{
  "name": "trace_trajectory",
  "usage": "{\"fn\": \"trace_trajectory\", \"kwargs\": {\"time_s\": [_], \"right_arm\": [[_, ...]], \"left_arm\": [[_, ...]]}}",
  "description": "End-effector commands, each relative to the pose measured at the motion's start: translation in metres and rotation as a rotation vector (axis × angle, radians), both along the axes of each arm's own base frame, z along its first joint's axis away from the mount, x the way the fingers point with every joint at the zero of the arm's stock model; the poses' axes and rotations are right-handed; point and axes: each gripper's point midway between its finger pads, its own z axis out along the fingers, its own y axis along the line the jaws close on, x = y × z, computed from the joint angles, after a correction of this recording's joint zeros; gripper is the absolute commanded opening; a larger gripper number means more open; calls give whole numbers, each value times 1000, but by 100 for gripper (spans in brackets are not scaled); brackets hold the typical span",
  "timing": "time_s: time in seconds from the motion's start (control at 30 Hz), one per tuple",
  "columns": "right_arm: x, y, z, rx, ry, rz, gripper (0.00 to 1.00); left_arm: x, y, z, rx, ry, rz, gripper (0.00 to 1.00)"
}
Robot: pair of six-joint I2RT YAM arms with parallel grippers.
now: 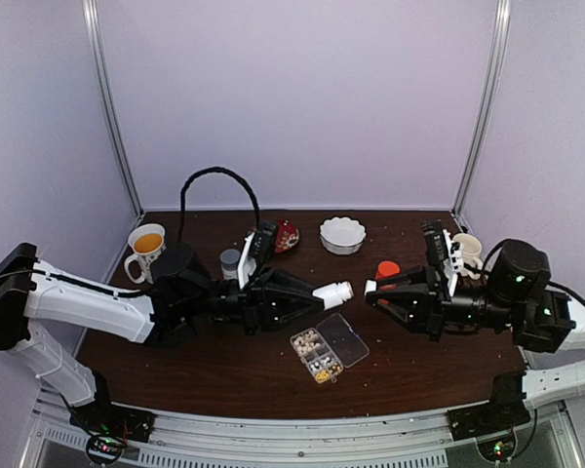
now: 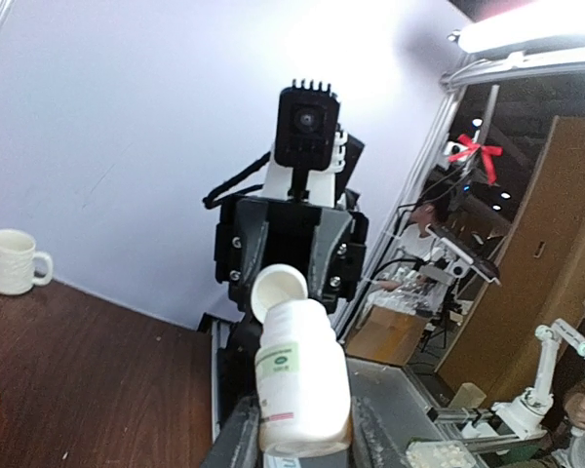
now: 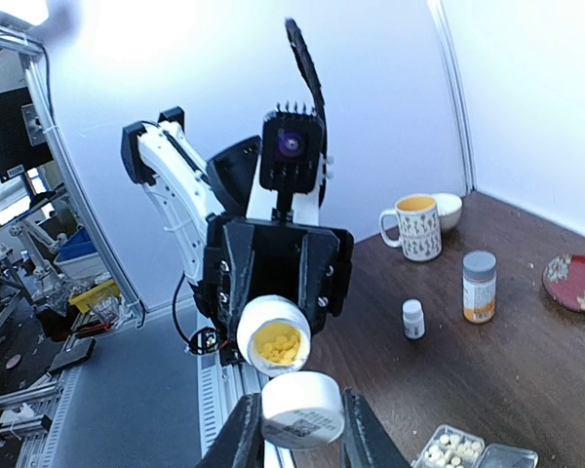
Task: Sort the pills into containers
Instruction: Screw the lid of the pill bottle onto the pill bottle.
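top external shows us pills (image 1: 310,343) in the cells of the box (image 1: 293,342), lying lid open on the counter (image 1: 224,361) near its front edge, below the gap between both hands. our left hand (image 1: 310,295) clamps a white bottle (image 1: 333,292) sideways above the counter, with yellow pills (image 3: 277,343) in its open mouth. our right hand (image 1: 374,291) pinches a white cap (image 3: 302,409) just beside that mouth.

left arm (image 1: 88,304) with white links and black joints, black looped cable (image 1: 217,171), right arm (image 1: 523,289) black and white with green lights, left gripper (image 1: 315,293) black with silver screws, finned black wrist camera (image 3: 292,146) on white bracket
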Motion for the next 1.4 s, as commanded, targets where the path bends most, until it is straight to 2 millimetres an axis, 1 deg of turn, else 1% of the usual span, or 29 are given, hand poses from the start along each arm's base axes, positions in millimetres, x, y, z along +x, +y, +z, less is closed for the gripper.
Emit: {"fn": "trace_trajectory", "kwargs": {"time_s": [0.0,0.07,0.23,0.3,0.47,0.73,0.9,1.17,1.23,1.37], "right_arm": [[-10,0,30,-15,-99,61,0],[-11,2,38,-16,-119,72,0],[-18,9,35,-45,-114,126,0],[-17,12,32,-66,-107,132,0],[-20,18,29,-89,-105,165,0],[-20,24,35,-62,-111,178,0],[-16,24,39,-55,-122,160,0],[-13,29,42,-76,-145,160,0],[-14,31,41,-86,-153,171,0],[-18,35,29,-186,-188,216,0]], "left_arm": [[-14,9,46,-138,-36,-94,0],[-14,6,46,-133,-34,-104,0],[-14,4,45,-130,-28,-108,0],[-14,4,46,-129,-24,-112,0],[-11,1,39,-103,-6,-106,0],[-11,-1,37,-95,4,-114,0],[-13,-2,35,-88,9,-131,0],[-12,-7,25,-45,38,-145,0],[-13,-8,23,-36,43,-148,0],[-14,-11,17,16,60,-165,0]]}}
